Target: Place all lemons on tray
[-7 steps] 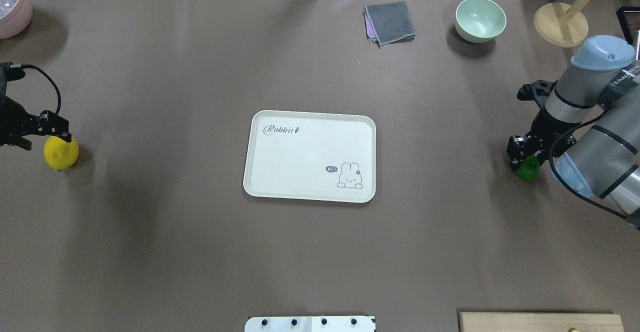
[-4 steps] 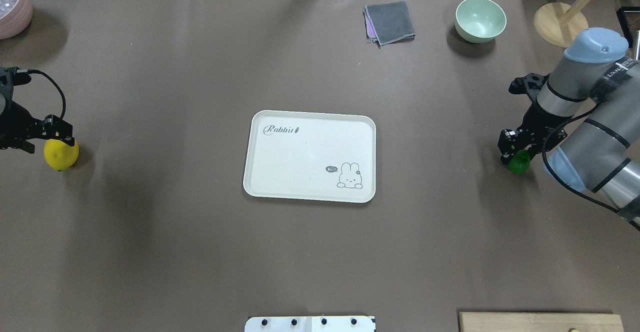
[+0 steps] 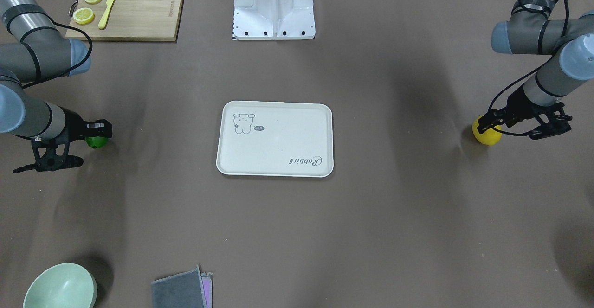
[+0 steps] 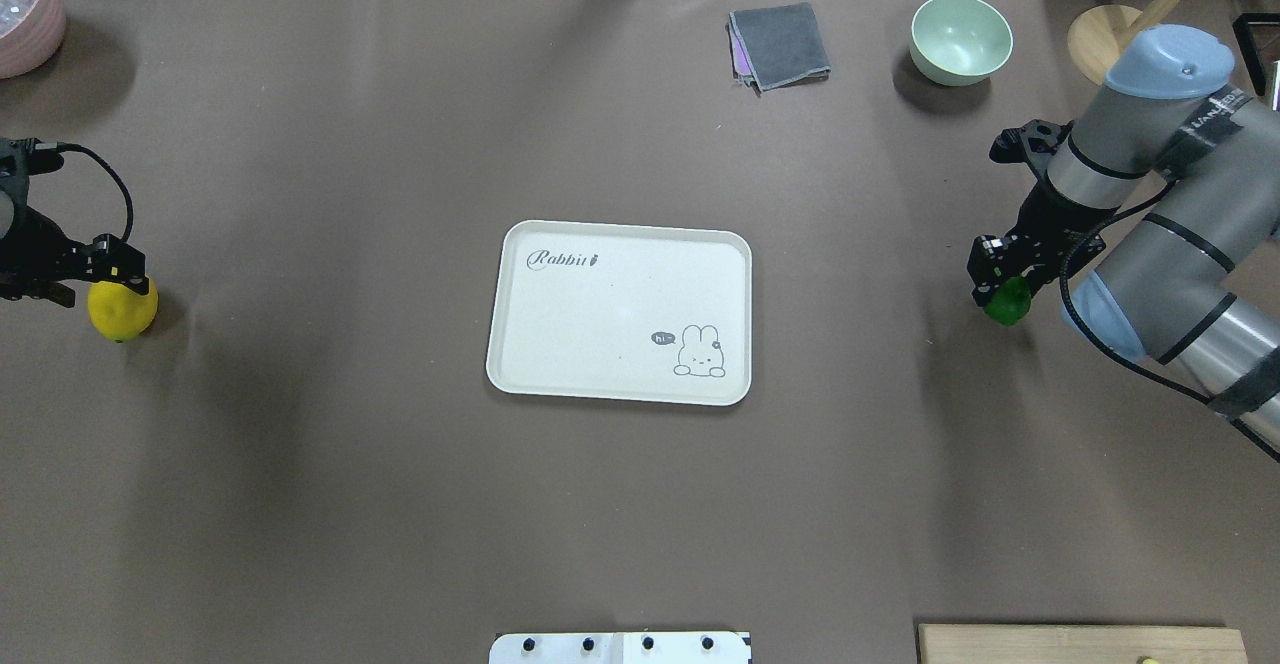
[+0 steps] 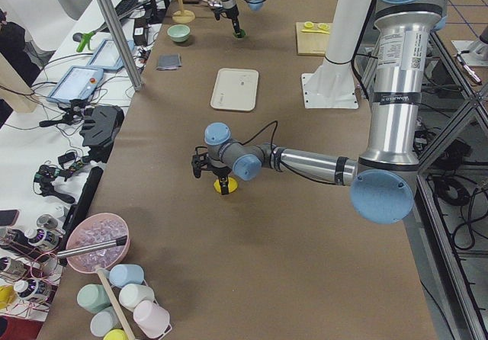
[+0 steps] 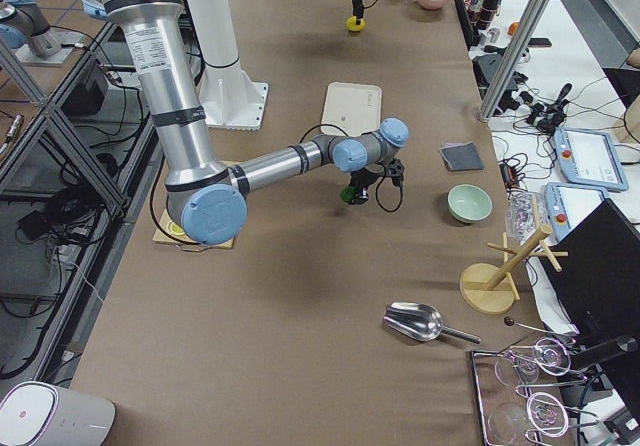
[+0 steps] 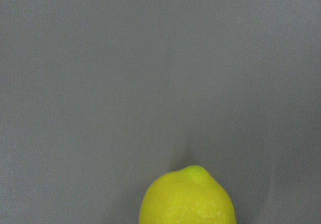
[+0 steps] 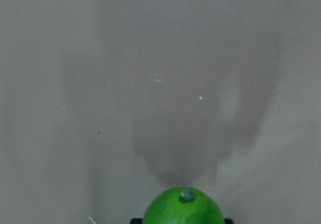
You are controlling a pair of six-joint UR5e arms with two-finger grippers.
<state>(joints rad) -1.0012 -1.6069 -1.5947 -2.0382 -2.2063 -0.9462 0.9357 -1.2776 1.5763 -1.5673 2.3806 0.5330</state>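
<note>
The off-white Rabbit tray (image 4: 520,364) lies empty mid-table. My right gripper (image 4: 1000,286) is shut on the green lemon (image 4: 1008,304) and holds it just above the table, to the right of the tray; the lemon fills the bottom of the right wrist view (image 8: 183,209). The yellow lemon (image 4: 122,311) rests on the table at the far left. My left gripper (image 4: 112,269) sits over its top; the fingers are still wide open. The lemon shows low in the left wrist view (image 7: 188,199).
A green bowl (image 4: 960,39), a grey cloth (image 4: 780,44) and a wooden stand (image 4: 1120,44) are at the far right. A pink bowl (image 4: 25,24) is at the far left. A cutting board (image 3: 130,11) with lemon slices lies near the robot base (image 3: 274,6).
My right gripper has carried the green lemon leftward toward the tray. My left gripper has shifted only slightly over the yellow lemon, which has stayed in place.
</note>
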